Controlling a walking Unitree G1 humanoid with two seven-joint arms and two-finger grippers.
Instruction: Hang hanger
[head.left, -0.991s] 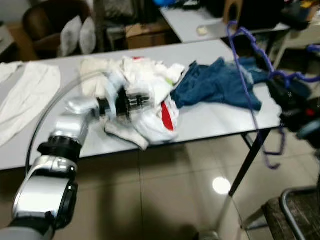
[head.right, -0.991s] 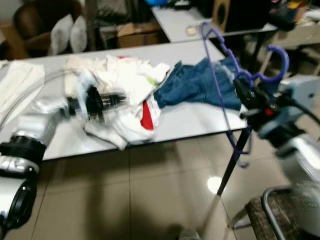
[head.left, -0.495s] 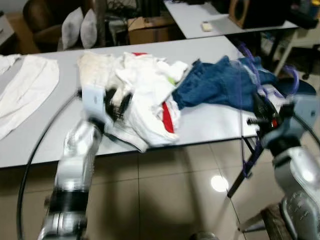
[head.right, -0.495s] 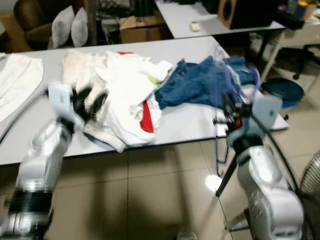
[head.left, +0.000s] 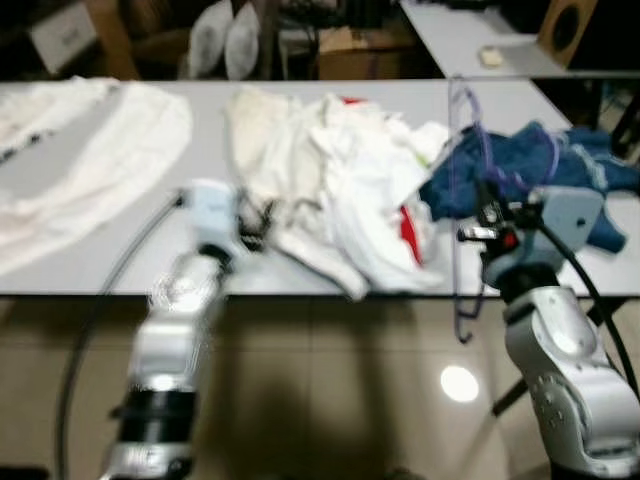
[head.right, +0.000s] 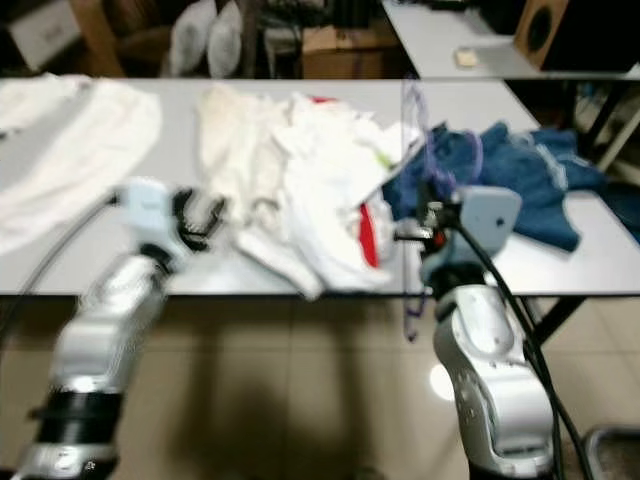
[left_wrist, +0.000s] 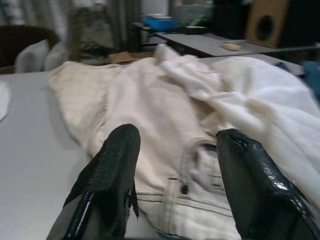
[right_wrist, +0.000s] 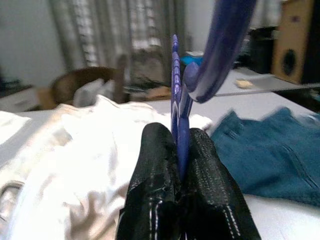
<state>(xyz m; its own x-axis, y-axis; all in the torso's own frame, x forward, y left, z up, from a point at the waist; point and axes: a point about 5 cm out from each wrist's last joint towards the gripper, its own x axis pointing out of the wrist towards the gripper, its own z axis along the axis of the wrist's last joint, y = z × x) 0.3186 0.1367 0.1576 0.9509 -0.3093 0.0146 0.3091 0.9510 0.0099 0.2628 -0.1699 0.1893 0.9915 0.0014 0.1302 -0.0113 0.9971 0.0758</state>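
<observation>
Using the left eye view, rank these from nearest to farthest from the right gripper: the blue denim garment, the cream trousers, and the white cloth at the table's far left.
1. Blue denim garment, just behind the right gripper, on the table's right end.
2. Cream trousers, mid-table, to the gripper's left.
3. White cloth, at the far left end.

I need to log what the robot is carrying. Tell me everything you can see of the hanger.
The hanger is thin, purple-blue, and looks like plastic. The right hand is shut on it, holding it roughly upright at the table's front edge; its lower part hangs below the tabletop. It stands in front of the blue garment, beside the white clothes. Blur hides its full outline.
</observation>
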